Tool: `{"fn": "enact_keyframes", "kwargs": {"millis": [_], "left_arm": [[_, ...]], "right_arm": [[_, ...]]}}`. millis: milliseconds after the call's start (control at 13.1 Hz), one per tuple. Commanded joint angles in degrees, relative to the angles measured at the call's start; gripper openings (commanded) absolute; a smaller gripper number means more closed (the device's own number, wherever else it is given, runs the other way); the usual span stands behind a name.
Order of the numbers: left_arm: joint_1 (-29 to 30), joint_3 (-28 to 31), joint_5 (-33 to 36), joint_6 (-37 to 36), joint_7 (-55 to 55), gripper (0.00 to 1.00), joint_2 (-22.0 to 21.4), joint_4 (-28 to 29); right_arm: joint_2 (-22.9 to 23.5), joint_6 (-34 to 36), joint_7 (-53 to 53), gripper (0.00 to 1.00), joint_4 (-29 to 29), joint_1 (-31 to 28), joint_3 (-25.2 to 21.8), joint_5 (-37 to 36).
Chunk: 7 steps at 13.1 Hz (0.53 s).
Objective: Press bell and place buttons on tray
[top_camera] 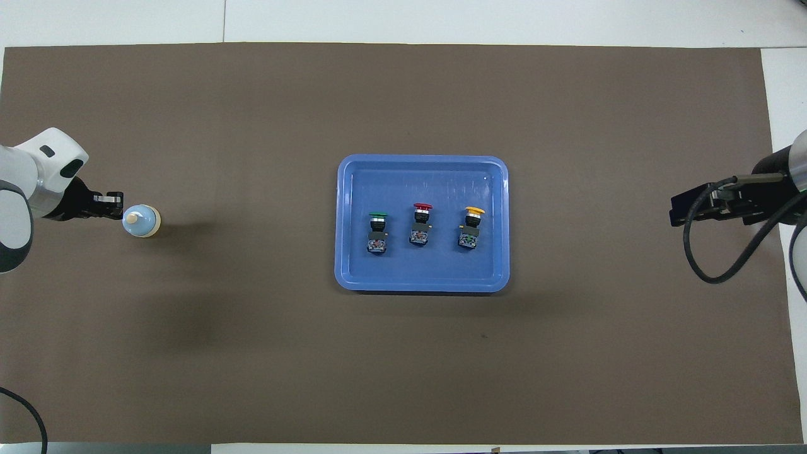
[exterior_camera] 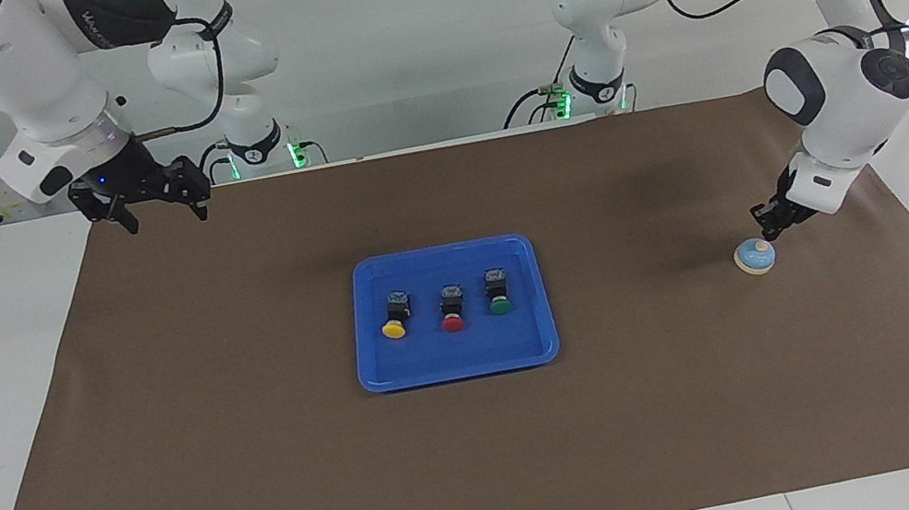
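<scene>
The left pincer [exterior_camera: 765, 225], fingertips together, hangs just above the bell [exterior_camera: 755, 256], at its one o'clock in the facing view, apparently not yet touching the knob. The right pincer [exterior_camera: 151, 206] waits with fingers apart, raised over the brown mat's edge near its own base. All three buttons, yellow [exterior_camera: 395, 315], red [exterior_camera: 451, 308] and green [exterior_camera: 498, 292], already lie in the blue tray [exterior_camera: 460, 366] mid-worktop, at the bell's nine o'clock. Judging by this, only the bell press remains.
</scene>
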<state>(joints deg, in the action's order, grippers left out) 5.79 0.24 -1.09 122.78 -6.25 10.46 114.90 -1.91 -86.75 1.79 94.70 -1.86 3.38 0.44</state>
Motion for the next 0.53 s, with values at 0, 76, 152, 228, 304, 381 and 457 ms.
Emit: {"fn": "enact_keyframes", "kwargs": {"millis": [0,76,152,228,304,381,457], "left_arm": [[-0.26,0.20,0.74,3.07,-0.79,0.03,-0.09,2.25],[-0.26,0.20,0.74,4.56,-0.79,0.04,0.52,2.95],[-0.26,0.28,0.74,5.53,-0.79,0.04,1.57,2.96],[0.00,0.28,0.74,6.24,-0.87,0.05,2.01,3.48],[-0.17,0.28,0.74,7.90,-0.87,0.07,2.19,4.97],[-0.26,0.28,0.65,8.96,-0.87,0.11,2.19,5.85],[-0.34,0.28,0.65,7.75,-0.96,0.23,2.19,5.08]], "right_arm": [[-1.08,-0.17,-1.27,1.00,1.01,-1.21,0.84,0.00],[-1.08,-0.17,-1.27,1.00,1.01,-1.21,0.84,0.00],[-1.08,-0.17,-1.27,1.00,1.01,-1.21,0.84,0.09],[-1.08,-0.17,-1.27,1.00,1.01,-1.21,0.84,0.00],[-1.08,-0.17,-1.27,1.00,1.01,-1.21,0.84,0.00],[-1.08,-0.17,-1.27,1.00,1.01,-1.21,0.84,0.00],[-1.08,-0.17,-1.27,1.00,1.01,-1.21,0.84,0.09]]}}
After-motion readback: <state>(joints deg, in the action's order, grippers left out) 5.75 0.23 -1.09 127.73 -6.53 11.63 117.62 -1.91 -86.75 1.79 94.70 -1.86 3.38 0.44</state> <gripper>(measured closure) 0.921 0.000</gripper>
